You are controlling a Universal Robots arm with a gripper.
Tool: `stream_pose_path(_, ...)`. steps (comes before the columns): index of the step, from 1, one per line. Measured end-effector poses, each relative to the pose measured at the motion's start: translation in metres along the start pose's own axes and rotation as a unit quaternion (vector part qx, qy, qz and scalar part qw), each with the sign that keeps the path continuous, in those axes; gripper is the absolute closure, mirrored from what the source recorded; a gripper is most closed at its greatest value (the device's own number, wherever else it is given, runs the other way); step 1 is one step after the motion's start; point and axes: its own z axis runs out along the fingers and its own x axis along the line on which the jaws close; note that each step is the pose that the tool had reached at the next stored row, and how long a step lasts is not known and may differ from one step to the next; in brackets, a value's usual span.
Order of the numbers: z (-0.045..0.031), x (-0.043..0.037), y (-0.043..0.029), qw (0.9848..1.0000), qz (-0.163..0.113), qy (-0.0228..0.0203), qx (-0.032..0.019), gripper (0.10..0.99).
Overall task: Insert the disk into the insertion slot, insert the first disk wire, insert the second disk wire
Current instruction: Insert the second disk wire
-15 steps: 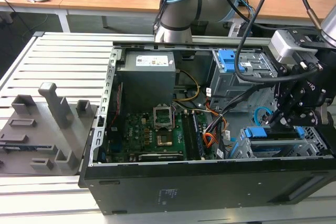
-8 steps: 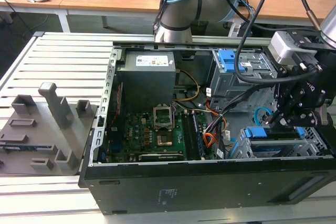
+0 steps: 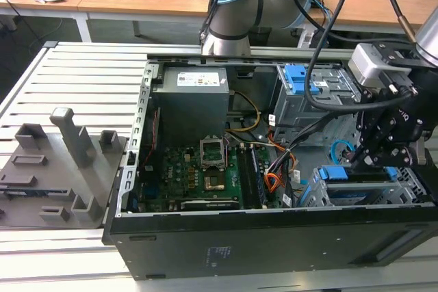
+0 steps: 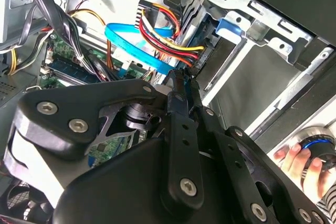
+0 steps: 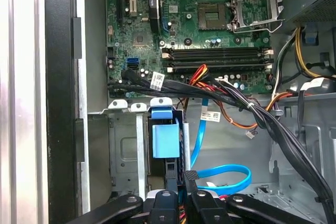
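Disk insertion looks done to us: the disk (image 5: 165, 140) sits in the insertion slot (image 5: 123, 150). Our gripper (image 5: 179, 176) is pinched almost shut, seemingly on the plug of the first disk wire (image 4: 172, 43), while the second disk wire (image 5: 220, 174) loops nearby, apparently unplugged.

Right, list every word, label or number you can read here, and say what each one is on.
No text here can be read with confidence.
Power supply label: print too small to read.
Cable tag: print too small to read.
Second cable tag: print too small to read.
Case sticker: print too small to read.
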Motion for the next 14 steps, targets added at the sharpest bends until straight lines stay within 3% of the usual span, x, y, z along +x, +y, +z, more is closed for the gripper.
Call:
stream_pose_path(5,-0.0013,0.0,0.0001,1.0,0.0,0.0007,0.0,0.922)
stream_pose_path(8,-0.0023,0.0002,0.0002,1.0,-0.007,0.0064,0.0003,0.922)
stream_pose_path(14,-0.0021,0.0048,-0.0001,0.9998,-0.016,0.0071,0.0003,0.922)
